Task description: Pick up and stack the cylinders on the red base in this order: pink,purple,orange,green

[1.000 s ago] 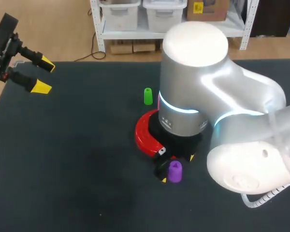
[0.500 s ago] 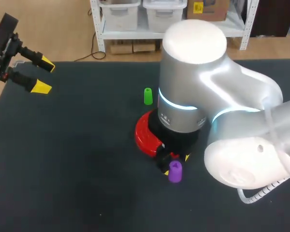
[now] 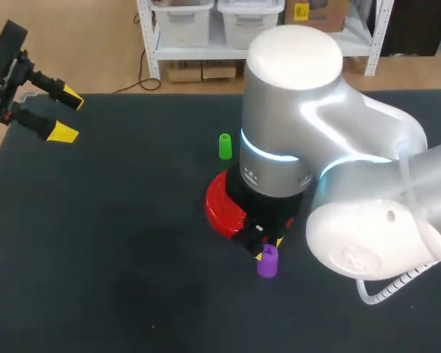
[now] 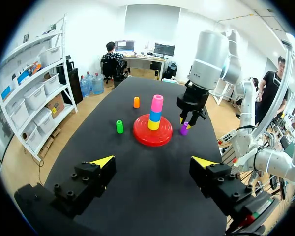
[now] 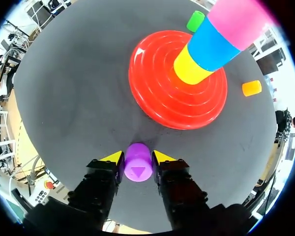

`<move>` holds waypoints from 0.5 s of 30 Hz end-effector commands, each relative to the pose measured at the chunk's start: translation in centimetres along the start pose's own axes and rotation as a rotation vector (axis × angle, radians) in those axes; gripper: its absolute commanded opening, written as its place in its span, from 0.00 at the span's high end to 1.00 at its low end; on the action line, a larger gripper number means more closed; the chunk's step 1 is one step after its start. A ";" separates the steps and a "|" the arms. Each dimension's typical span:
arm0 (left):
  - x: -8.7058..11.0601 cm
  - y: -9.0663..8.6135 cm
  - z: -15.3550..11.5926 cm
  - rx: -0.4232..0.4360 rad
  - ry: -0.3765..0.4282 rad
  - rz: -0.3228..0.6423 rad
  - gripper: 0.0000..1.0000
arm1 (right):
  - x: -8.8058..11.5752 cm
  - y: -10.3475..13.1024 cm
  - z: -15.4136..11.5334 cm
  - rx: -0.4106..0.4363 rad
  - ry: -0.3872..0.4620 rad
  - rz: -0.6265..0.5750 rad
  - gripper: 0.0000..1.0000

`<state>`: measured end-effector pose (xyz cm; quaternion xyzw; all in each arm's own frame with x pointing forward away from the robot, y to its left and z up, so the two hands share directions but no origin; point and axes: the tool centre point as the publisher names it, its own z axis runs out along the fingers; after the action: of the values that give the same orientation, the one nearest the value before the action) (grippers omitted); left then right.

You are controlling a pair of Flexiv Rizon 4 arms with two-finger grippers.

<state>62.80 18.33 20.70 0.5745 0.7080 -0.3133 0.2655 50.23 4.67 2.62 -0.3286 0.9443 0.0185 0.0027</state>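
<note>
Standing just below the frame's centre beside the red base [image 3: 219, 202], the purple cylinder [image 3: 267, 261] bears a triangle mark on top. The right gripper [image 5: 137, 158] pinches it from both sides. The left gripper [image 3: 67, 116] hangs upper left, fingers wide apart.

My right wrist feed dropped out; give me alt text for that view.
The right gripper is shut on the upright purple cylinder, a yellow tip on each side. Ahead, the red base carries a yellow, blue and pink stack.
</note>
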 end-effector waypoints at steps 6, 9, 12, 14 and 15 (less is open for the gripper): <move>0.1 0.0 0.1 -0.001 -0.003 0.002 0.00 | -0.1 0.1 -0.1 0.003 0.010 -0.007 0.27; 0.1 0.0 0.1 -0.001 -0.003 0.002 0.00 | 0.0 0.0 -0.1 0.005 0.012 -0.007 0.23; 0.1 0.0 0.1 -0.001 -0.003 0.002 0.00 | 0.1 -0.1 -0.1 0.007 0.017 -0.001 0.23; 0.1 0.0 0.1 -0.001 -0.003 0.002 0.00 | 0.3 -0.1 -0.1 0.008 0.018 0.001 0.28; 0.1 0.0 0.1 -0.001 -0.003 0.002 0.00 | 0.4 -0.2 -0.1 0.008 0.019 0.002 0.29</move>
<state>62.80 18.33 20.70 0.5745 0.7080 -0.3134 0.2656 50.14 4.45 2.68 -0.3285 0.9444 0.0112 -0.0058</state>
